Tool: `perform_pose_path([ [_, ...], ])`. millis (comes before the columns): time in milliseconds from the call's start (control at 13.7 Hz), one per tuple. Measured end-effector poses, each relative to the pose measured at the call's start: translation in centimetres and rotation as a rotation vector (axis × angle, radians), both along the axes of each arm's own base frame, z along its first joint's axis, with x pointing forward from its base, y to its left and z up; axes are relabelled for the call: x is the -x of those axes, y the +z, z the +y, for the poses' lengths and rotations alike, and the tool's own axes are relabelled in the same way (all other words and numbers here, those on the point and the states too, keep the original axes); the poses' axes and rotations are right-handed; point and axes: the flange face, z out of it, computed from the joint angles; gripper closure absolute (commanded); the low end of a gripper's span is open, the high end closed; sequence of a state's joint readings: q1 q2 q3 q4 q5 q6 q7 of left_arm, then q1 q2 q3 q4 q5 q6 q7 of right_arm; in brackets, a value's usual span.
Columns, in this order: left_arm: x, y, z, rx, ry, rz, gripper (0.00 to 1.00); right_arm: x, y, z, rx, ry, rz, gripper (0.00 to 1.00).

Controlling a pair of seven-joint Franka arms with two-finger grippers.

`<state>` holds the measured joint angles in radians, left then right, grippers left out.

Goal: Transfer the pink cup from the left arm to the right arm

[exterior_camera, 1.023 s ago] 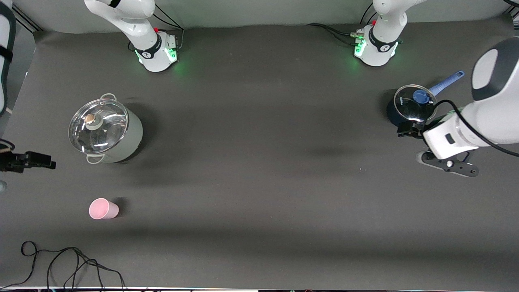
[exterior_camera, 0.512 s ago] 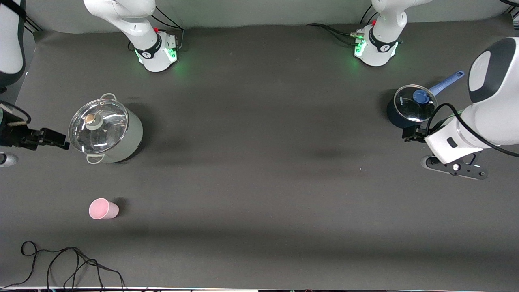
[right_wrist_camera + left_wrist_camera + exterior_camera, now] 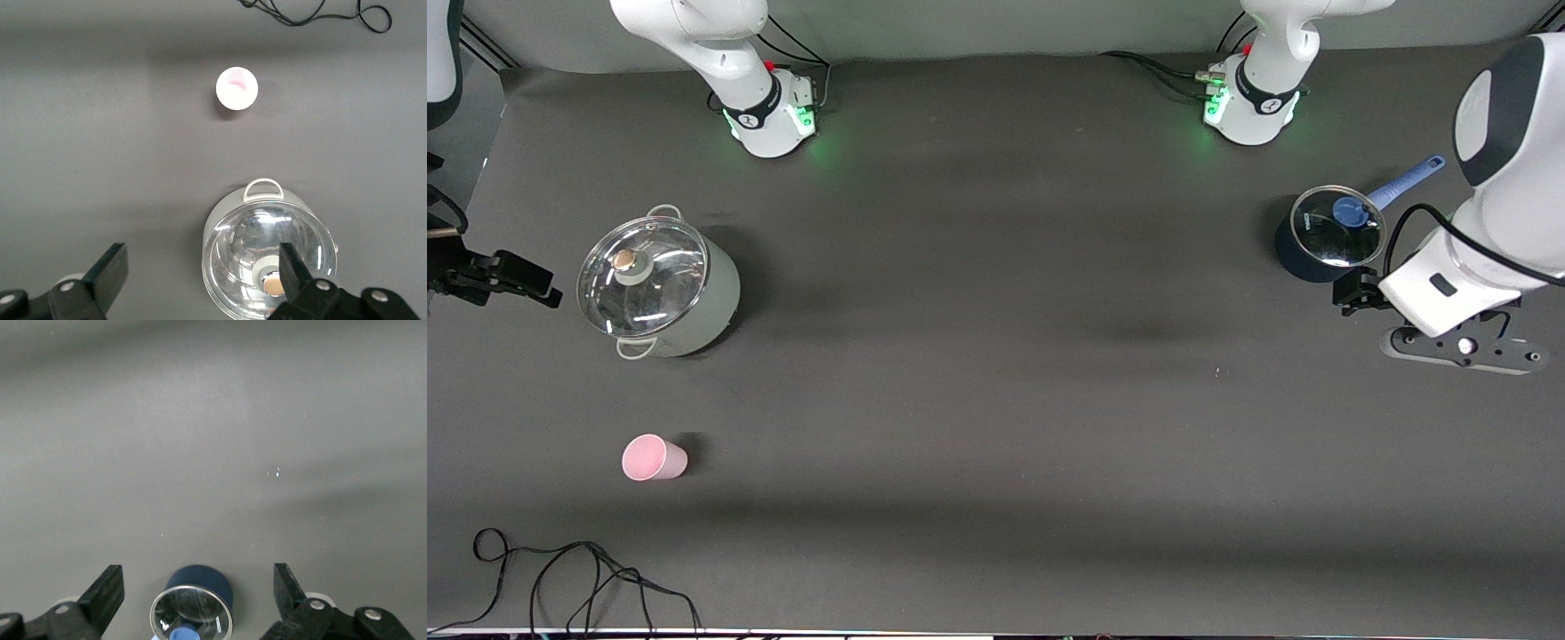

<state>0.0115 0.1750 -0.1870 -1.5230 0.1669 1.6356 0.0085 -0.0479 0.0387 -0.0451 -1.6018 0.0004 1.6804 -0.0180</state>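
The pink cup [image 3: 654, 458] [image 3: 237, 87] stands upright on the dark table mat, nearer to the front camera than the grey pot, with nothing touching it. My right gripper [image 3: 200, 260] hangs open and empty high over the right arm's end of the table, beside the grey pot. In the front view its black fingers show at the picture's edge. My left gripper [image 3: 1392, 308] [image 3: 197, 577] hangs open and empty over the left arm's end of the table, beside the blue saucepan.
A grey pot [image 3: 667, 293] [image 3: 267, 260] with a glass lid stands toward the right arm's end. A dark blue saucepan [image 3: 1325, 238] [image 3: 197, 600] with a glass lid and blue handle stands toward the left arm's end. A black cable [image 3: 560, 578] [image 3: 313, 13] lies near the cup.
The left gripper has drifted toward the left arm's end of the table, clear of the saucepan. The right arm's wrist has moved away from the front camera, level with the grey pot. The cup stayed put.
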Motion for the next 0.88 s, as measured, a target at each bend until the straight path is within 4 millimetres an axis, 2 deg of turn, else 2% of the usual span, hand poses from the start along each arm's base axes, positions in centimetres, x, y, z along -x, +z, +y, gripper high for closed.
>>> perform_pose_path([
  [365,3.0,-1.4,0.9,0.016,0.010,-0.050,0.00,0.4,1.2,0.1,0.001,0.000,-0.017,0.00],
  [658,4.5,-2.9,2.4,-0.013,0.021,-0.024,0.00,0.4,1.1,1.9,-0.001,0.022,-0.008,0.00],
  [731,4.5,-3.0,2.7,-0.013,0.019,-0.025,0.00,0.5,1.1,1.9,-0.001,0.022,0.001,0.00],
  [877,4.5,-1.9,2.7,0.002,0.023,-0.049,0.00,0.7,1.3,1.7,-0.002,0.018,0.019,0.00],
])
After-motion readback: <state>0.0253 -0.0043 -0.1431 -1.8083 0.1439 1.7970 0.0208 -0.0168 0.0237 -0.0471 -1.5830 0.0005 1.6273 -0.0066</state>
